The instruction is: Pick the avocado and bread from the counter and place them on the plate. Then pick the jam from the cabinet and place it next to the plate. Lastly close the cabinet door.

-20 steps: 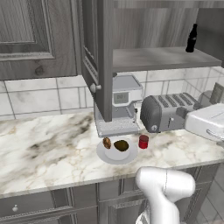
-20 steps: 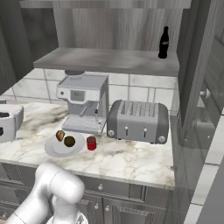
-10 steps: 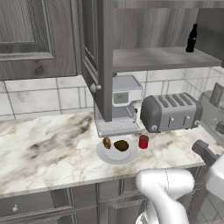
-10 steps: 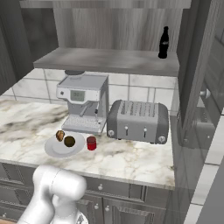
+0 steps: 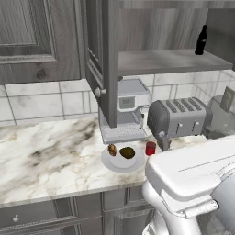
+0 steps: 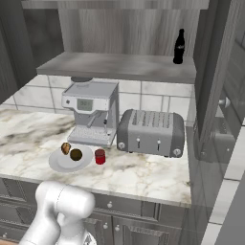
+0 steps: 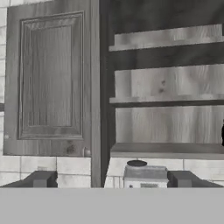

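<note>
My claw [image 7: 112, 180] gapes wide, gripping nothing. The avocado [image 5: 127, 152] and bread [image 5: 112, 149] sit on the plate [image 5: 120, 164]. The jam [image 5: 150, 148] stands at the plate's 3 o'clock.

One plate [image 5: 120, 163] sits on the one marble counter [image 5: 41, 156]; on it lie one avocado [image 5: 127, 152] and one bread [image 5: 112, 149]; one jam [image 5: 150, 148] jar stands beside it; behind are one coffee machine [image 5: 128, 112] and one toaster [image 5: 179, 117] with four slots; one black bottle [image 5: 201, 40] stands on the cabinet [image 5: 151, 27] shelf; one cabinet door knob shows in the left base view.
</note>
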Tool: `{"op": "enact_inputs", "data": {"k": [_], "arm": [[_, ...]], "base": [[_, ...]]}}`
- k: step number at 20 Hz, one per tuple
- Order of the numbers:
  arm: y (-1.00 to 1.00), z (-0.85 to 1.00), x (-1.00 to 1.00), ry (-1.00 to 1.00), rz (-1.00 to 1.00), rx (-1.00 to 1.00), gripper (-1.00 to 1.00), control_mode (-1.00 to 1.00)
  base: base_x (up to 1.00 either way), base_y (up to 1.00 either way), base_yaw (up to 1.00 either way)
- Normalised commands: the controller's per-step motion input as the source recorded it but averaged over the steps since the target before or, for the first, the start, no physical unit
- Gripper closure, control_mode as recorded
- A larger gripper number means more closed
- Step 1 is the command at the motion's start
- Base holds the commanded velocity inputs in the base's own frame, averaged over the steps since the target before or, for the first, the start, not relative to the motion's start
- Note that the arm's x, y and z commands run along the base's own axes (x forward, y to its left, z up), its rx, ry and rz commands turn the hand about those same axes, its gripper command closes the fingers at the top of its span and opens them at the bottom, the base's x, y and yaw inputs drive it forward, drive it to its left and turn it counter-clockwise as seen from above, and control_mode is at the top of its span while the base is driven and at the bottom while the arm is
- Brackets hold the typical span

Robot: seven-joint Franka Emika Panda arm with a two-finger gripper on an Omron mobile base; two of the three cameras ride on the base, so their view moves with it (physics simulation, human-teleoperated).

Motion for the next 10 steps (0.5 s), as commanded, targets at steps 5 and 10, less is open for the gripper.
{"op": "enact_inputs", "data": {"k": [5,10], "arm": [[0.62,-0.04,0.74,0.0,-0.43,-0.08,-1.0,-1.0],[0.49,-0.13,0.6,0.0,-0.21,-0.07,-1.0,-1.0]], "base": [[0.0,0.0,0.0],[0.0,0.0,0.0]]}}
